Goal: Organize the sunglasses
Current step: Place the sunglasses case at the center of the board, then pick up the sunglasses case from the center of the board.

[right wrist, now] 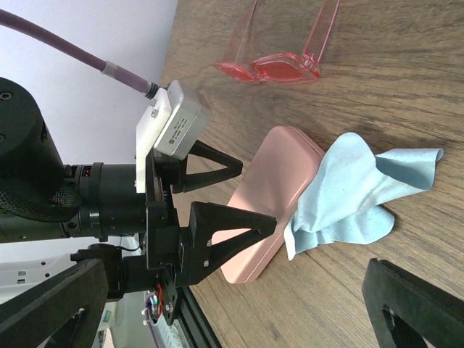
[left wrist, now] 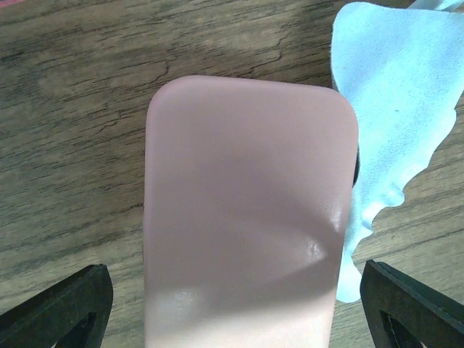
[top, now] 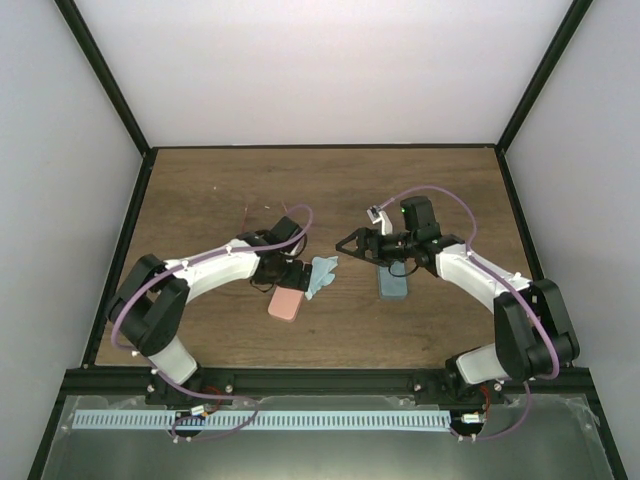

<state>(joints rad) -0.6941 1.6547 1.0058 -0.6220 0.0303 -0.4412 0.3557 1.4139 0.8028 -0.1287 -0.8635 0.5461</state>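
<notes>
One reddish-pink pair of sunglasses [right wrist: 279,67] lies folded open on the wood table, beyond the pink case [right wrist: 279,196]; in the top view it shows as thin red lines [top: 249,215]. I cannot make out a second pair. My left gripper [top: 291,276] is open and hangs over the pink case [left wrist: 246,210], one finger [left wrist: 69,308] on each side without touching it. My right gripper [top: 346,243] is open and empty above the table, right of the light blue cloth [top: 322,275], facing the left gripper [right wrist: 259,197].
The cloth [left wrist: 399,101] lies crumpled against the pink case's right side. A grey-blue case [top: 393,284] lies under my right wrist. Black frame posts and white walls bound the table [top: 330,180].
</notes>
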